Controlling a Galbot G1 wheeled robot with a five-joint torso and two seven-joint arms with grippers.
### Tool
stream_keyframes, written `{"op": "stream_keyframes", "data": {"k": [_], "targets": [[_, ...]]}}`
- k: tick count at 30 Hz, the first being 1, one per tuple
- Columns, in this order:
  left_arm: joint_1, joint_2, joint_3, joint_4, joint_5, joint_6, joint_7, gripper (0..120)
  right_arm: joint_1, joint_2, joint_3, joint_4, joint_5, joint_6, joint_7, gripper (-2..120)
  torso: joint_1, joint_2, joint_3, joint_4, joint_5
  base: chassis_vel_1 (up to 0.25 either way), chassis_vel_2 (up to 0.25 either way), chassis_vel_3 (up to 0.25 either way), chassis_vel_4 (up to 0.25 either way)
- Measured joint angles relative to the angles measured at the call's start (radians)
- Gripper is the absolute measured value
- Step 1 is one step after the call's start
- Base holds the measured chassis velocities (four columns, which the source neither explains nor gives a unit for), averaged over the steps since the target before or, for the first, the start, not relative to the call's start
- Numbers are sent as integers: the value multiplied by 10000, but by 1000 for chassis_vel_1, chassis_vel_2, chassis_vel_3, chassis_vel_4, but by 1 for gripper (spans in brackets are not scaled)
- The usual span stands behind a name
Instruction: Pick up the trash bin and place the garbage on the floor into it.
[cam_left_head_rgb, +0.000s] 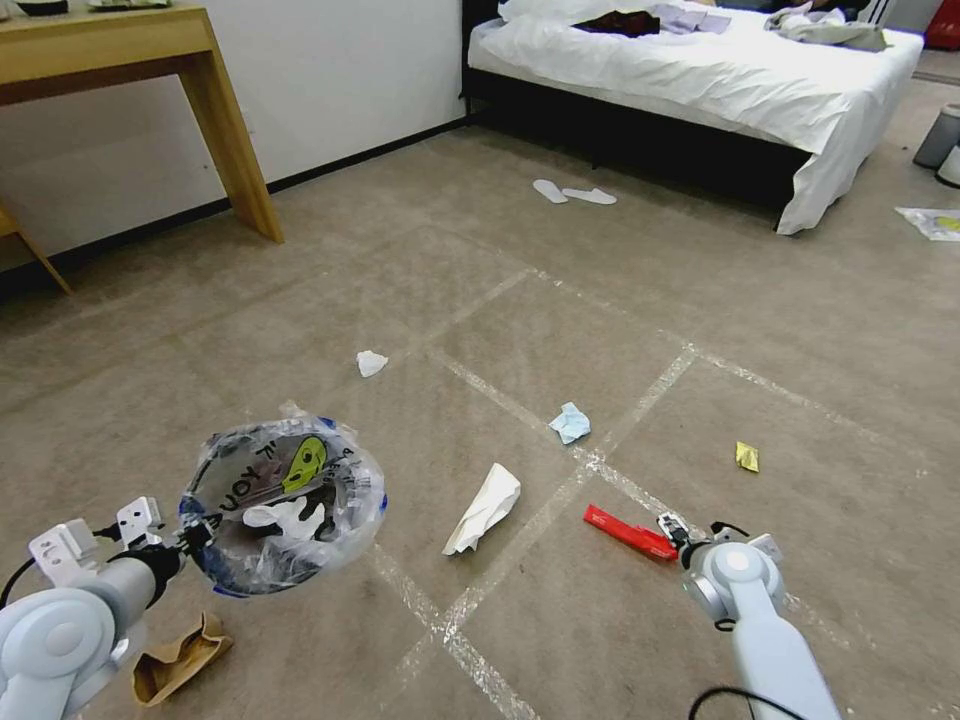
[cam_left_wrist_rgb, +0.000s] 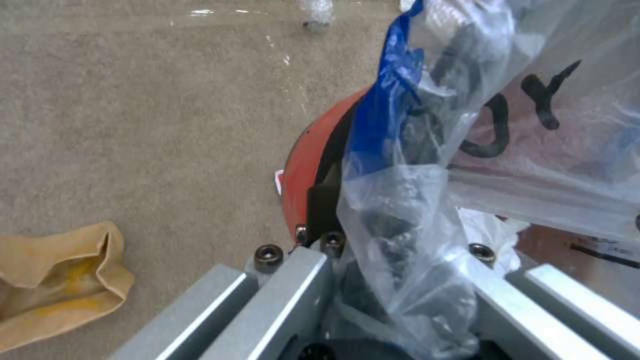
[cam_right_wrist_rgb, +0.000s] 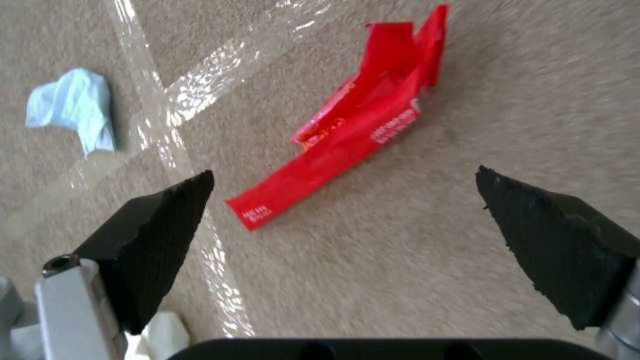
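Head view: left end effector (cam_left_head_rgb: 185, 540) clamped on the trash bin (cam_left_head_rgb: 285, 505) rim, bin held above the floor (cam_left_head_rgb: 520, 330).
Right wrist view: right end effector (cam_right_wrist_rgb: 343, 200) spread wide, empty, over the red wrapper (cam_right_wrist_rgb: 363, 125); light-blue wad (cam_right_wrist_rgb: 73, 107) nearby.

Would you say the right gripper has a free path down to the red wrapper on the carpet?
Probably yes. The right gripper is open just above the red wrapper, which lies flat on the floor with nothing over it; the light-blue wad lies off to one side.
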Motion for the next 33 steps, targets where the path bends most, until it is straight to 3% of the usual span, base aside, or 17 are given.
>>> {"op": "stream_keyframes", "data": {"k": [11, 33], "targets": [[317, -28, -361, -217, -20, -29, 5, 0, 1101, 304, 260, -2301, -646, 283, -1168, 100, -2, 0, -1, 0, 0, 0, 0, 0, 0], [274, 42, -395, -189, -97, -43, 16, 0, 2199, 416, 761, -4343, -1220, 353, -2271, 85, -2, 0, -1, 0, 0, 0, 0, 0, 0]]}}
